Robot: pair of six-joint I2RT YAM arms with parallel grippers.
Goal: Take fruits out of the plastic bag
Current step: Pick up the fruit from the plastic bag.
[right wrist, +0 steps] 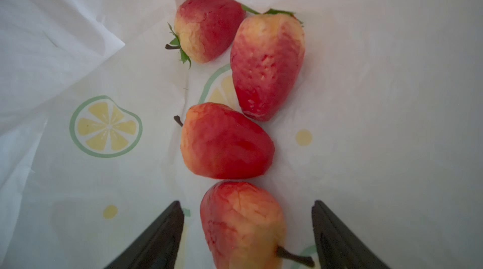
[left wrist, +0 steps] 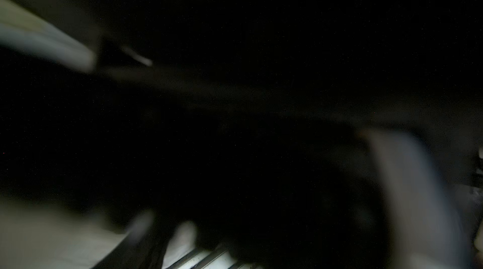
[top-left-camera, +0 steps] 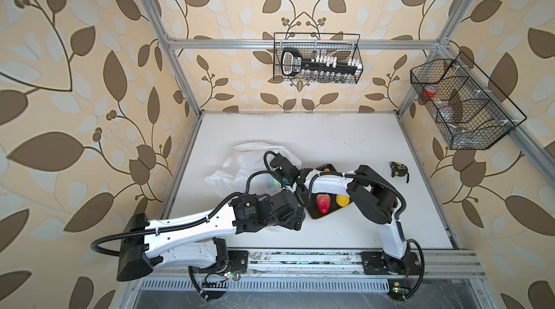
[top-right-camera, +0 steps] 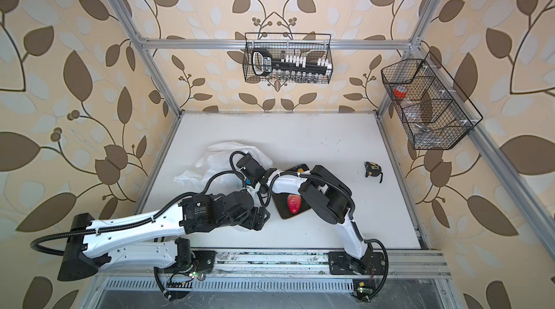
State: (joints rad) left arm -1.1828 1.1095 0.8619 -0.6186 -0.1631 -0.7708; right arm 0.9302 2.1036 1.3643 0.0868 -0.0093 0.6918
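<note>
Item: plastic bag (right wrist: 78,45), four red-yellow fruits (right wrist: 227,139) inside; right pincer (right wrist: 247,202) wide open astride nearest fruit (right wrist: 240,225), gripping nothing. View of left pincer (top-left-camera: 292,222) dark, blurred; its opening cannot be told.

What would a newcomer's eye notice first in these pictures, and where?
Four glossy red-and-yellow toy fruits lie in a row inside the thin white lemon-printed plastic bag, the nearest between the fingers of the open right gripper. In a top view, a red strawberry-like fruit and a yellow lemon-like one sit on the black tray.
</note>
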